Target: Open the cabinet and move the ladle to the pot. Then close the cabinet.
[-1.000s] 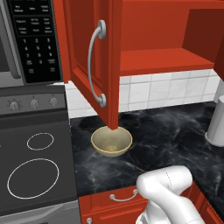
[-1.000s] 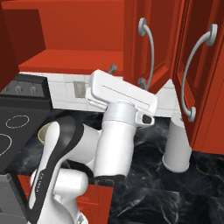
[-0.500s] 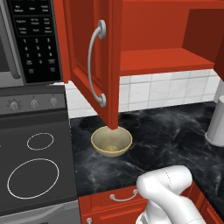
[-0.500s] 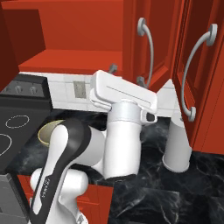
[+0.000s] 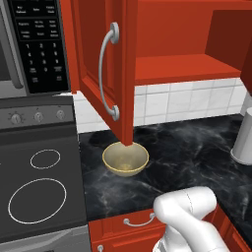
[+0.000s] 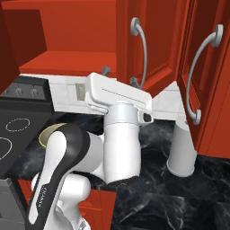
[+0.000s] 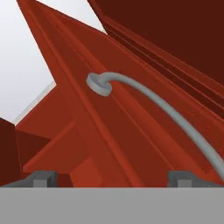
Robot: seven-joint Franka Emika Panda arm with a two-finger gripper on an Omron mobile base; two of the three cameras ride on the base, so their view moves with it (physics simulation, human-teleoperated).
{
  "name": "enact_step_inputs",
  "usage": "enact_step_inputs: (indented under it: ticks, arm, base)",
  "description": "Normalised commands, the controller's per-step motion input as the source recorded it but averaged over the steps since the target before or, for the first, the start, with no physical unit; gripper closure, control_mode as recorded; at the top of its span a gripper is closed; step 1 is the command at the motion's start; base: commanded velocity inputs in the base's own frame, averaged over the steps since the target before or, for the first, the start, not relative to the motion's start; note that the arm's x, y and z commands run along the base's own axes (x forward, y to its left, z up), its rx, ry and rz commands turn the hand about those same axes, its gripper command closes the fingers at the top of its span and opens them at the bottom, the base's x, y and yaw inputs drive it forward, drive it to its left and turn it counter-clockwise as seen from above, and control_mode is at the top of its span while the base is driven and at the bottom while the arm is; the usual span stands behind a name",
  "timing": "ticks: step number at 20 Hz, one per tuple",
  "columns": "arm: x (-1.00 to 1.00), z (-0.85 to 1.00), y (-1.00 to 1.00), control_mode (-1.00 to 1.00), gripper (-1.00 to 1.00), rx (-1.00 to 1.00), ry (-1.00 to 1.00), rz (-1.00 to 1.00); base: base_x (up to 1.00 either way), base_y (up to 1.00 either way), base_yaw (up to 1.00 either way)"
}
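**Cabinet open, gripper at right door**

Cabinet (image 5: 162, 59): both doors swung open, red shelf exposed. Left door (image 5: 103, 74) hung over a yellowish bowl (image 5: 125, 160) on the black marble counter (image 5: 197, 147). Gripper (image 7: 111, 177): fingertips spread wide, nothing between them, facing the right door's curved silver handle (image 7: 175, 116). Stove (image 5: 39, 197) at left.
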Motion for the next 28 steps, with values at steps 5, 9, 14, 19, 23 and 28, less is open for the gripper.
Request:
enact_step_inputs:
  ticks: [5,9,14,19,23,28]
  arm:
    - [0.12,0.00,0.48,-1.00,-1.00,0.00,0.00,0.03]
    - [0.27,0.00,0.39,-1.00,-1.00,0.00,0.00,0.01]
    - [0.40,0.00,0.29,-1.00,-1.00,0.00,0.00,0.02]
    - [0.54,0.00,0.26,-1.00,-1.00,0.00,0.02,0.04]
    - [0.58,0.00,0.24,-1.00,-1.00,0.00,0.03,0.05]
    - [0.51,0.00,0.17,-1.00,-1.00,0.01,0.01,0.04]
  base:
    - [0.00,0.00,0.00]
    - [0.00,0.00,0.00]
    - [0.00,0.00,0.00]
    - [0.00,0.00,0.00]
    - [0.00,0.00,0.00]
    - [0.00,0.00,0.00]
